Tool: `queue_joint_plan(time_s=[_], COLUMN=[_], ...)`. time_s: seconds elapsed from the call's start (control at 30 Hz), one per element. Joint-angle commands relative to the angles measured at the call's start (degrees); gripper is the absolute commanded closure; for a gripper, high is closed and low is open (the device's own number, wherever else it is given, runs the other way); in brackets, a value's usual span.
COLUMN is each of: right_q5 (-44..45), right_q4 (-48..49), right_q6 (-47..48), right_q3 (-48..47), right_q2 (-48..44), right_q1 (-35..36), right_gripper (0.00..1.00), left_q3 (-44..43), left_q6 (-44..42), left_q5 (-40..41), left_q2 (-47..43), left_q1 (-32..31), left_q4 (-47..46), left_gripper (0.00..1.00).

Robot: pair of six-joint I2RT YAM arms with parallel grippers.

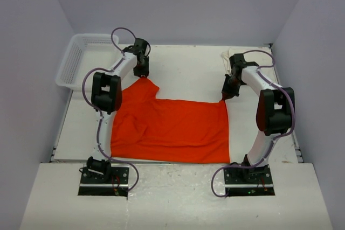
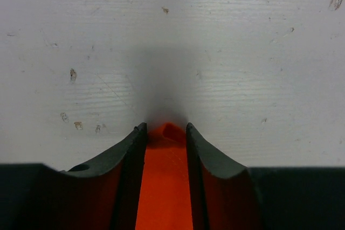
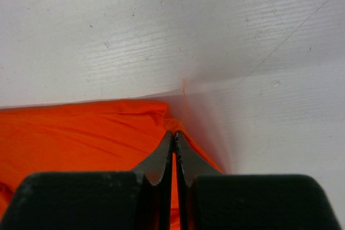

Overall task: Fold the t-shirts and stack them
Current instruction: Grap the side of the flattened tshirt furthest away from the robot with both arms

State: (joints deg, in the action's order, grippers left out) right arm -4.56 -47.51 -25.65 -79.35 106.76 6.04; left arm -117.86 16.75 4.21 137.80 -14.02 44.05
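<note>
Orange-red t-shirt (image 1: 172,127) lies spread almost flat in the middle of the worktop (image 1: 183,71), its left part rumpled. No fold looks finished, so I judge the job barely begun. This shirt, the cream-white t-shirt (image 1: 259,52) (seemingly the pale bundle at the far edge behind the right arm) and the stacking are all still to do. The left hand (image 1: 143,76) is closing on the far-left corner, fingers narrow on cloth. The right hand (image 1: 224,96) clamps the far-right corner, nearly closed. Both arms reach forward, wrists tipped down towards the worktop.
</note>
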Motion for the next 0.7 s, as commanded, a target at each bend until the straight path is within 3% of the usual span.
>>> queue_joint_plan(time_s=[0.0,0.23,0.43,0.5,0.67], right_q5=[-1.42,-1.33,-1.42,-1.25,0.25], right_q4=[0.66,0.40,0.22,0.13,0.31], right_q6=[0.34,0.60,0.78,0.69,0.43], right_q3=[-0.54,-0.54,-0.72,-0.72,-1.68], right_q2=[-1.03,-1.03,-0.94,-0.94,-1.12], right_q1=[0.11,0.02,0.11,0.11,0.11], right_gripper=[1.00,1.00,1.00,1.00,1.00], left_q3=[-0.88,-0.61,-0.52,-0.61,1.14], left_q6=[-1.11,-1.11,-1.28,-1.28,-0.32], left_q5=[2.12,3.44,5.46,5.98,7.39], left_q2=[-1.13,-1.74,-1.83,-2.44,-6.73], left_q1=[-0.04,0.05,0.05,0.05,-0.13], left_q4=[0.77,1.39,1.12,0.34,-2.82], left_gripper=[0.64,0.64,0.82,0.99,1.00])
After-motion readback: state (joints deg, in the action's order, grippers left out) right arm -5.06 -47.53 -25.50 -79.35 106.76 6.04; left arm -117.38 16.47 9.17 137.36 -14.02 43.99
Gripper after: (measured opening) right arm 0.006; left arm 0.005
